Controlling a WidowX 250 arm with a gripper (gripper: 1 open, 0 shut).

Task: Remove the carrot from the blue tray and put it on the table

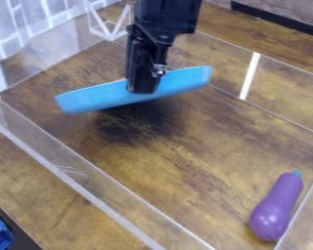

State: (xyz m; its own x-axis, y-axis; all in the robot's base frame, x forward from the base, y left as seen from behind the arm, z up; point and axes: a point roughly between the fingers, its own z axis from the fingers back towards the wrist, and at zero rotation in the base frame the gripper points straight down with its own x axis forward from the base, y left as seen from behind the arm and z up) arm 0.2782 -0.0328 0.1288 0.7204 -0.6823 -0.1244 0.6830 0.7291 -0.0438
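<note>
The blue tray [107, 96] hangs above the table [186, 166], seen edge-on and tilted, its left end lower than its right. My gripper [145, 86] comes straight down from the top of the view and is shut on the tray's rim near the middle. A dark shadow lies on the wood right under the tray. The carrot is out of view; I cannot tell whether it lies in the tray.
A purple eggplant-shaped toy [277, 207] lies at the lower right. Clear acrylic edging [94, 181] runs along the front and left of the tabletop. A white lattice stands at the back left.
</note>
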